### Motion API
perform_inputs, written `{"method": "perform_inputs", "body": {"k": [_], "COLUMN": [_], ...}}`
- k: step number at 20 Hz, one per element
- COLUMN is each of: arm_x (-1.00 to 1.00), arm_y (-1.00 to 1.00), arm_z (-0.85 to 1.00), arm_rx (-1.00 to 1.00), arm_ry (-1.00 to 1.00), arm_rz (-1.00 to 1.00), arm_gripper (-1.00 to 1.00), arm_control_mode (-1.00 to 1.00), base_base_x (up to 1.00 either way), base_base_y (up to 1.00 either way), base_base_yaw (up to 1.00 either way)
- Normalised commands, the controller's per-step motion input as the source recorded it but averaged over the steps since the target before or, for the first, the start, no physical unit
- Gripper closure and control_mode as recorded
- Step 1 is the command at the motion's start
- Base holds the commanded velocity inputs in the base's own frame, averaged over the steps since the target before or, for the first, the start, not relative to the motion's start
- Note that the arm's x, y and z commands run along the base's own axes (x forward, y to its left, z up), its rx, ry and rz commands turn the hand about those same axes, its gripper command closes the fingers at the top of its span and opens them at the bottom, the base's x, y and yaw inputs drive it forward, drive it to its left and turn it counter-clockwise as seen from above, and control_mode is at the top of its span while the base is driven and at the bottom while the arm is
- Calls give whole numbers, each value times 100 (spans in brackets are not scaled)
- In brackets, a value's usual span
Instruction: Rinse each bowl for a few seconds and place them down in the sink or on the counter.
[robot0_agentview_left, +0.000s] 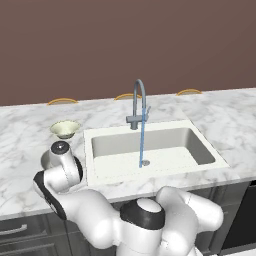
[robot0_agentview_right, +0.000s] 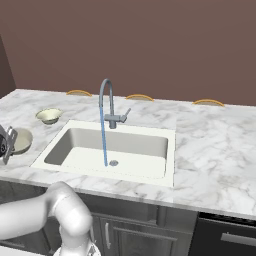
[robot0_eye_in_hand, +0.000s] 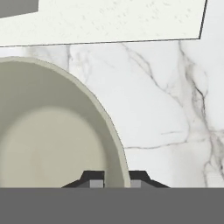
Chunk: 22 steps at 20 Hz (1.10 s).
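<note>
The robot's dark two-fingered hand is straddling, nearly closed, the rim of the larger grey-beige round bowl on the white marble bench, at nine o'clock of the white rectangular sink; whether it is gripping or letting go, I cannot tell

Next, I judge, comes the small cream bowl, sitting at ten o'clock of the sink, needing rinsing under the thin blue stream

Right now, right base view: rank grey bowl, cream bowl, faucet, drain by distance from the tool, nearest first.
1. Grey bowl: at the tool, far left counter.
2. Cream bowl: behind it, left of the sink.
3. Faucet: back of the sink.
4. Drain: sink floor; close to faucet, roughly tied.
</note>
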Motion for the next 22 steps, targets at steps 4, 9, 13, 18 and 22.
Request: {"method": "perform_inputs", "body": {"k": [4, 9, 13, 18, 22], "arm_x": [0, -1, -6, -4, -5], "arm_y": [10, 0, 0, 0, 0], "arm_z": [0, 2, 6, 14, 26], "arm_rx": [4, 5, 4, 2, 0], "arm_ry": [0, 0, 0, -2, -4], "arm_rz": [0, 0, 0, 0, 0], "arm_gripper": [-100, -100, -100, -100, -100], "arm_control_mode": [-100, -100, -100, -100, -100], "base_base_x": [0, 0, 0, 0, 0], "base_base_y": [0, 0, 0, 0, 0], "base_base_yaw": [0, 0, 0, 0, 0]}}
